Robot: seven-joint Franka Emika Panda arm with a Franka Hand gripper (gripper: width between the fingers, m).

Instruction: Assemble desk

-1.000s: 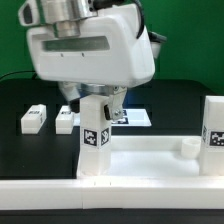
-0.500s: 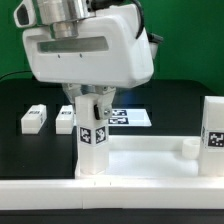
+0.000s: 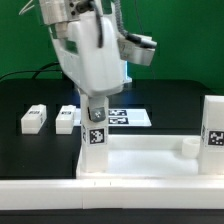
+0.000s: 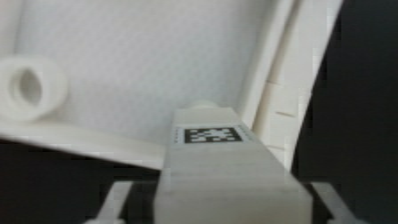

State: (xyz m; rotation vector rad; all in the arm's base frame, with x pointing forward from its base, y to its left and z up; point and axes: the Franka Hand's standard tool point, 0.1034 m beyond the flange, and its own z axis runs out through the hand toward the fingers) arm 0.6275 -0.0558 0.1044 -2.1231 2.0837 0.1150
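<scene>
The desk's white tabletop [image 3: 150, 160] lies upside down at the front, rim raised. A white square leg [image 3: 95, 142] with a tag stands upright in the corner on the exterior view's left. My gripper [image 3: 97, 108] comes down from above and is shut on this leg's upper part. In the wrist view the leg [image 4: 222, 165] fills the middle between my fingers [image 4: 121, 200], with the tabletop [image 4: 143, 50] and a round socket [image 4: 22, 88] beyond. A second leg [image 3: 213, 132] stands at the corner on the right. Two loose legs [image 3: 33, 119] [image 3: 66, 119] lie on the black table.
The marker board [image 3: 128, 117] lies flat behind the held leg. A short round socket [image 3: 186, 147] rises from the tabletop near the right-hand leg. A long white bar [image 3: 110, 195] runs along the front edge. A green wall stands behind.
My jaws have closed from wide open onto the upright leg. The hand has since turned about the leg's axis, so its broad face no longer faces the exterior camera.
</scene>
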